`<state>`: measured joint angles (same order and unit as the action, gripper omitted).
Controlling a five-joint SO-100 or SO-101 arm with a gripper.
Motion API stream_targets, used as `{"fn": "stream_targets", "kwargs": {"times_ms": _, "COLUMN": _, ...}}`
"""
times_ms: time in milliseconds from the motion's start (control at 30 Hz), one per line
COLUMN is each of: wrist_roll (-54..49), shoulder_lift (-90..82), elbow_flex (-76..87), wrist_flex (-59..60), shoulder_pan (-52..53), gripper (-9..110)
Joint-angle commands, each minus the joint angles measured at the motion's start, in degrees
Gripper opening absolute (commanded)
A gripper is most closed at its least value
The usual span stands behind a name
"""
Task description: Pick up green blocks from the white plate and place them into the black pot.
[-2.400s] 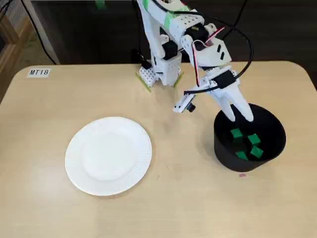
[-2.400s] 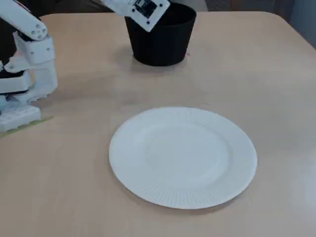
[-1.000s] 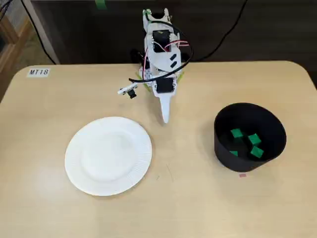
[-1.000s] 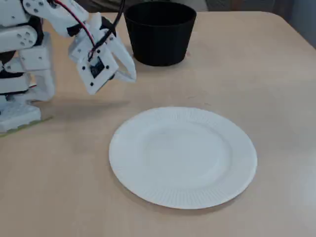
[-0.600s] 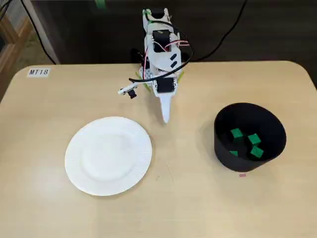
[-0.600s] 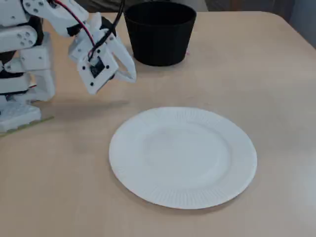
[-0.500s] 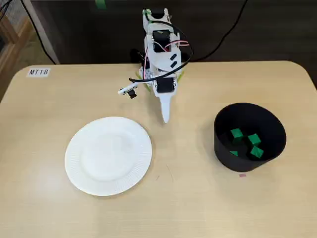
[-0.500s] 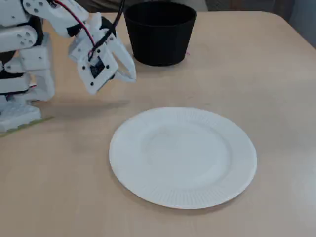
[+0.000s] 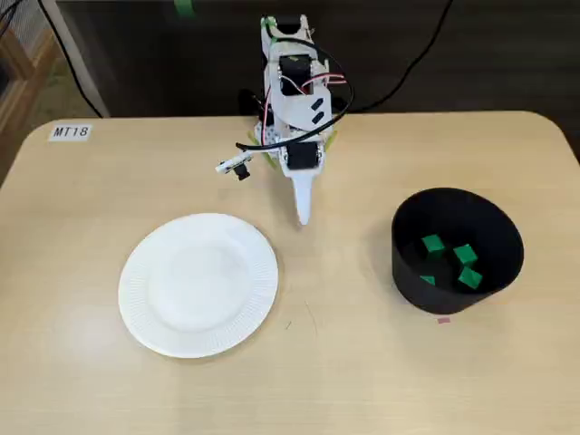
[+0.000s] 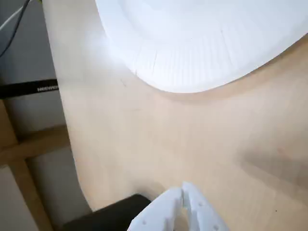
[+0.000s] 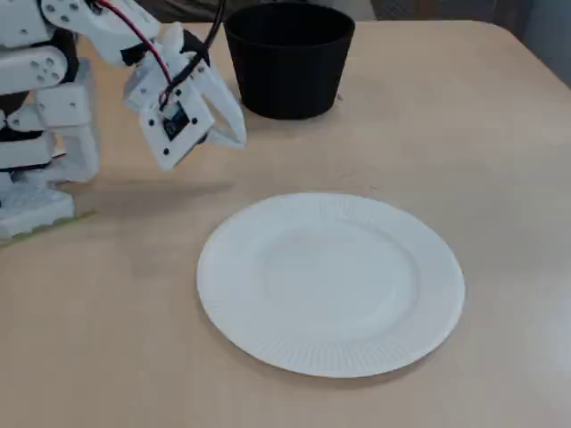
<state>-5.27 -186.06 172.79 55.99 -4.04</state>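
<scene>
hanging low over the table (image 9: 353, 381) just in front of the arm's base, the end effector (image 9: 302, 216) has its two white fingers pressed together with nothing between them. the wrist view shows the fingers (image 10: 166, 211) meeting at their tips. the green blocks (image 9: 465, 255) lie loosely scattered at the bottom of the black pot (image 9: 406, 272), well apart from the end effector and to its lower right in the fixed view from above. the white plate (image 9: 198, 284) sits to the end effector's lower left in that view, near it but not touching, its surface plain white.

in the low fixed view the end effector (image 11: 234, 135) hovers beyond the plate's (image 11: 330, 281) far left rim, and the pot (image 11: 290, 80) stands upright just behind and to the right of it. a wide stretch of table runs between plate and pot. the pot stands near the table's right edge in the view from above, with a small pink mark (image 9: 443, 319) just beside its near side. a label reading mt18 (image 9: 71, 132) sits at the far left corner. in the wrist view the plate's ribbed rim (image 10: 202, 43) fills the top, and the table's edge runs down the left side.
</scene>
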Motion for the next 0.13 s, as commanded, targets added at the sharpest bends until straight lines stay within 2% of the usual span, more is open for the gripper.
{"fn": "stream_targets", "kwargs": {"times_ms": 0, "wrist_roll": -0.2, "shoulder_lift": -0.4, "elbow_flex": -0.4, "wrist_flex": -1.0, "shoulder_pan": 0.5, "gripper": -2}}
{"fn": "stream_targets", "kwargs": {"times_ms": 100, "wrist_roll": -0.2, "shoulder_lift": -0.4, "elbow_flex": -0.4, "wrist_flex": -1.0, "shoulder_pan": 0.5, "gripper": -2}}
